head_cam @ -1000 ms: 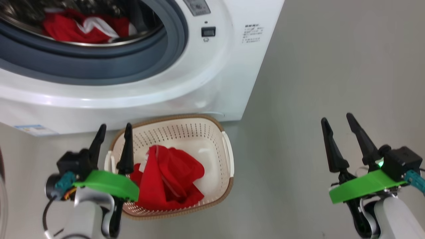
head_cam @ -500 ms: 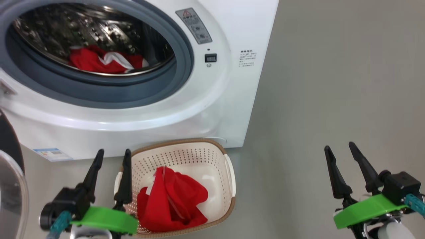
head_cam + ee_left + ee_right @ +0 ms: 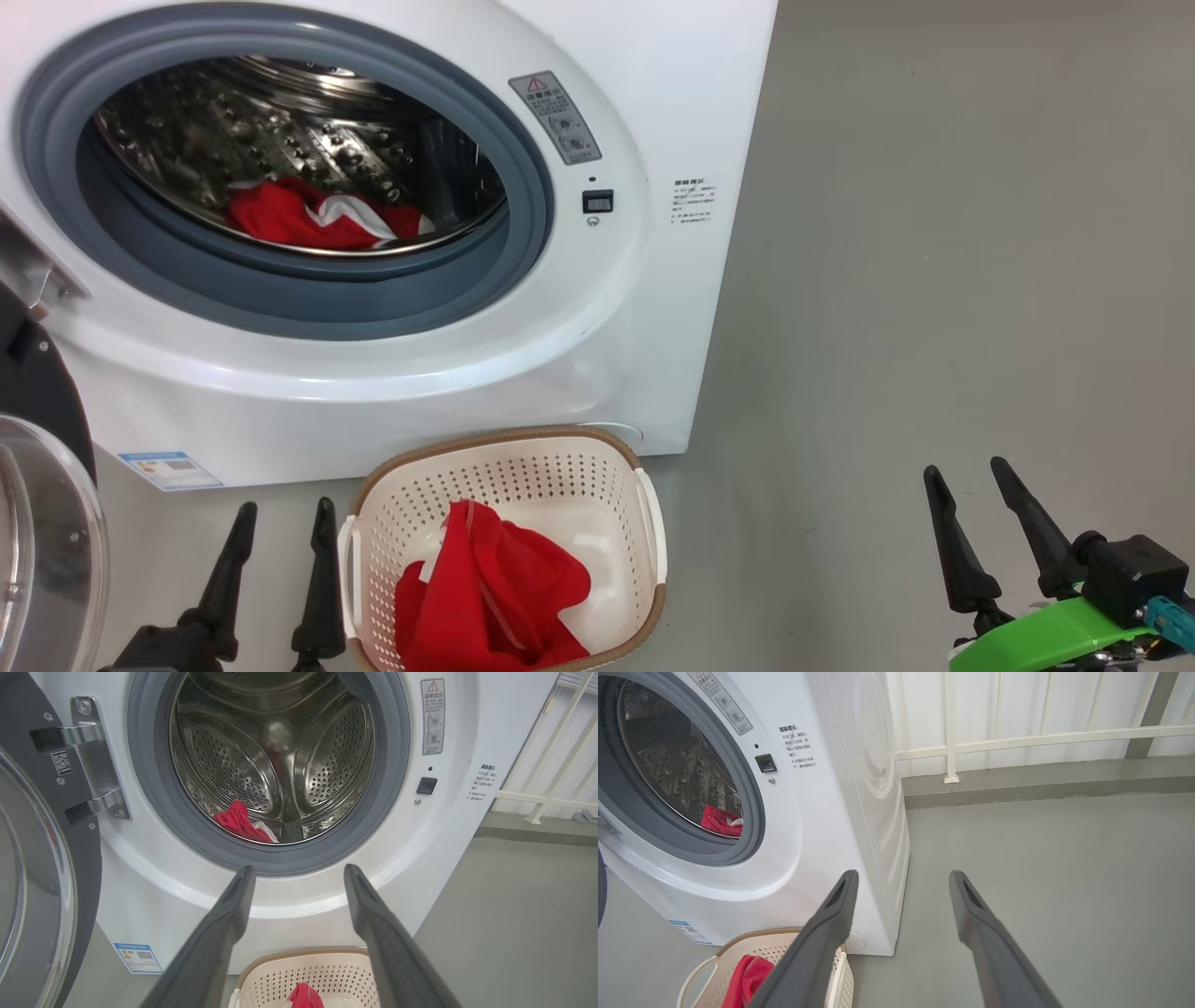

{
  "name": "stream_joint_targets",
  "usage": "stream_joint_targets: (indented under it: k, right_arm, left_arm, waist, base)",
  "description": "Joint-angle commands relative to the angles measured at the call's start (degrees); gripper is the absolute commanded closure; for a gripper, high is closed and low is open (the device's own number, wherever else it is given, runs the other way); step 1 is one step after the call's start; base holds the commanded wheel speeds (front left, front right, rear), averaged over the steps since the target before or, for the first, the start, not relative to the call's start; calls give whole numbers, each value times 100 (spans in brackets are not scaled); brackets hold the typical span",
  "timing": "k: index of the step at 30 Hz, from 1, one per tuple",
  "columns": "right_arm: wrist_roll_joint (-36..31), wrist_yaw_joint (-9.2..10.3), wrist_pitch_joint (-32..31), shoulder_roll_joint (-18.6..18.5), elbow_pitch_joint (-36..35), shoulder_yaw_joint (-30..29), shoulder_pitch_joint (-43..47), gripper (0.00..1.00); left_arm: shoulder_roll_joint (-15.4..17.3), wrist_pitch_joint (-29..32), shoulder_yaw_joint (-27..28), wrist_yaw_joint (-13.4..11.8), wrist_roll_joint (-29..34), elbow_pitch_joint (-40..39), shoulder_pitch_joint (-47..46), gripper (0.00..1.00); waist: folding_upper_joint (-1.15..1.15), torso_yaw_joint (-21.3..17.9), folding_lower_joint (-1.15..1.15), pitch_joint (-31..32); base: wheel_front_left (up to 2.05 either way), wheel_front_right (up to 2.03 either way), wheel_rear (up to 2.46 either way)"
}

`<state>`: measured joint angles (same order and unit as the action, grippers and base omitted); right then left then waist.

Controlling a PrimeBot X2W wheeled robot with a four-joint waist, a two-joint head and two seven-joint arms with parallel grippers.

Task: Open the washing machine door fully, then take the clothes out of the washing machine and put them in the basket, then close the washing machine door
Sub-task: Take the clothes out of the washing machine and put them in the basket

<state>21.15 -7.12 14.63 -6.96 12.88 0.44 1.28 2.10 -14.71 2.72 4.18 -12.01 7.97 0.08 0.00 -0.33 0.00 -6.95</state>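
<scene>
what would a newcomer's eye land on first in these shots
The red clothes low inside the white washing machine catch the eye first, with the round door swung open at the left. A second red garment lies in the cream basket on the grey floor right in front of the machine. The left end effector and right end effector stand open and empty, one on each side of the basket.

The head camera has swung upward. The washing machine (image 3: 597, 373) now shows nearly its whole drum opening, the basket (image 3: 495, 437) sits near the bottom edge of the head view, and the washing machine door (image 3: 47, 523) has come in at the lower left. The left pincer (image 3: 285, 507), earlier overlapping the basket's left rim, now stands just beside it. The right pincer (image 3: 966, 465) also sits lower in the view.
</scene>
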Motion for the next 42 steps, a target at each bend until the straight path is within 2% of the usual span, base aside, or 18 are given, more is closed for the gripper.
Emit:
stream_joint_targets:
  k: [1, 14, 22, 35, 42]
  right_arm:
    - [-8, -36, 37, -68, -152, 71, -6, 0]
    - [-10, -36, 37, -72, -170, 79, -133, 0]
    - [-8, -36, 37, -47, -187, 117, -333, 0]
    - [11, -36, 37, 62, -272, 244, -1146, 0]
    - [54, -36, 37, 135, -281, 228, -1447, 0]
  left_arm:
    - [78, -29, 166, -70, -45, -182, -46, 0]
    - [78, -29, 114, -193, -161, -146, -170, 0]
    - [78, -29, 3, -197, -138, 201, -603, 0]
    - [78, -29, -410, -375, 409, 2099, -3359, 0]
    - [307, -29, -333, -573, 590, 3277, -4757, 0]
  waist:
    - [0, 6, 0, -1]
    - [0, 11, 0, -196]
    - [0, -20, 0, -463]
    - [0, -42, 0, -1646]
    - [0, -241, 0, -2044]
  base:
    - [0, 0, 0]
    - [0, 0, 0]
    - [0, 0, 0]
    - [0, 0, 0]
    - [0, 0, 0]
